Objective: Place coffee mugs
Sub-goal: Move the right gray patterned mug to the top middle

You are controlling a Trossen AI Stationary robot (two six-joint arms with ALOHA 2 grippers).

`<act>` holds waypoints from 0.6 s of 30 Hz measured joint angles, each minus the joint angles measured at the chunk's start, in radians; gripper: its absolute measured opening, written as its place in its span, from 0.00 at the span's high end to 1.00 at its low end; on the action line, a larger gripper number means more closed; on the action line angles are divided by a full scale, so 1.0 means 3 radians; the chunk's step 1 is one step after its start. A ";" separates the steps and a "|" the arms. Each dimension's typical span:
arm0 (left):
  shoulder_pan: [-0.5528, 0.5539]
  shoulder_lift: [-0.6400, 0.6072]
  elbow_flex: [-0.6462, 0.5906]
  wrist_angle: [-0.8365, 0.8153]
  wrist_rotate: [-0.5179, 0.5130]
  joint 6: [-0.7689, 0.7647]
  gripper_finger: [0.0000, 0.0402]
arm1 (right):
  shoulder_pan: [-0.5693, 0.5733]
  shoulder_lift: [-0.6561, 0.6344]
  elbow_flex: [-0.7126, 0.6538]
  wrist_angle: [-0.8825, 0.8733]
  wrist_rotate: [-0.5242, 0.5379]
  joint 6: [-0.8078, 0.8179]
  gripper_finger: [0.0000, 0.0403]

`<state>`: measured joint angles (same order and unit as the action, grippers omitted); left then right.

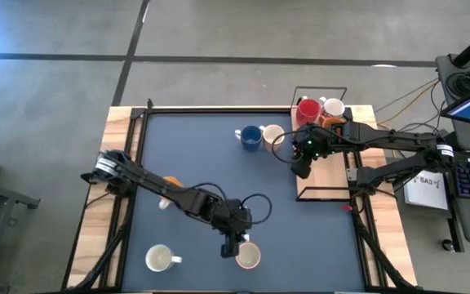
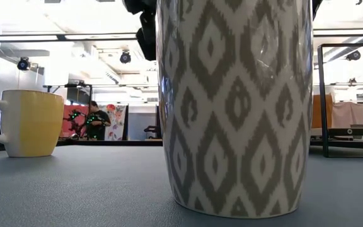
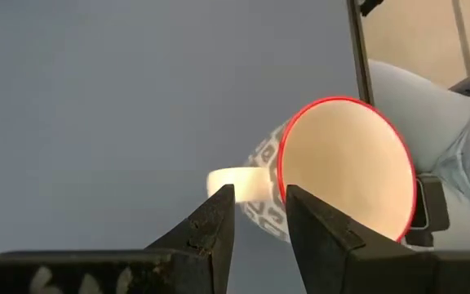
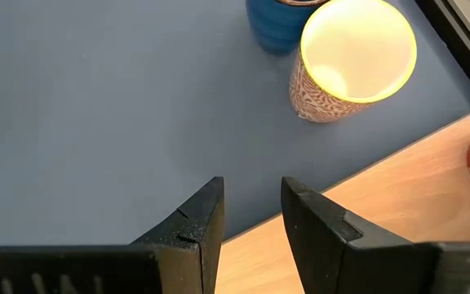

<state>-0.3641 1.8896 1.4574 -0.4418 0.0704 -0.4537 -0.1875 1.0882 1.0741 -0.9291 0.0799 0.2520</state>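
Patterned mug (image 1: pixel 248 256), lower centre of high view: rigid, glazed, breakable; best gripped by rim. Left gripper (image 3: pixel 255 216) jaws parted, nothing held; right gripper (image 4: pixel 251 212) likewise.

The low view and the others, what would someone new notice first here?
The patterned mug fills the low view, standing upright at the mat's near edge, with the left pincer right above it, fingers open beside its handle. Farther back, a blue mug and a cream mug stand together. The right pincer hangs open beside them, near the wooden tray holding more mugs.
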 joint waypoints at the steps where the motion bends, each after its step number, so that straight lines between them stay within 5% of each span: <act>1: -0.0013 0.0006 0.0000 0.0030 0.0003 -0.0037 0.77 | -0.0001 0.0000 0.0001 0.0003 0.0000 -0.0001 0.72; 18: -0.0170 0.0182 0.0004 0.0116 -0.0017 -0.0197 0.77 | -0.0001 0.0000 0.0001 0.0025 0.0000 -0.0003 0.72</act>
<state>-0.4152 1.9443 1.4586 -0.4068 0.0654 -0.5128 -0.1879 1.0882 1.0744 -0.9215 0.0799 0.2512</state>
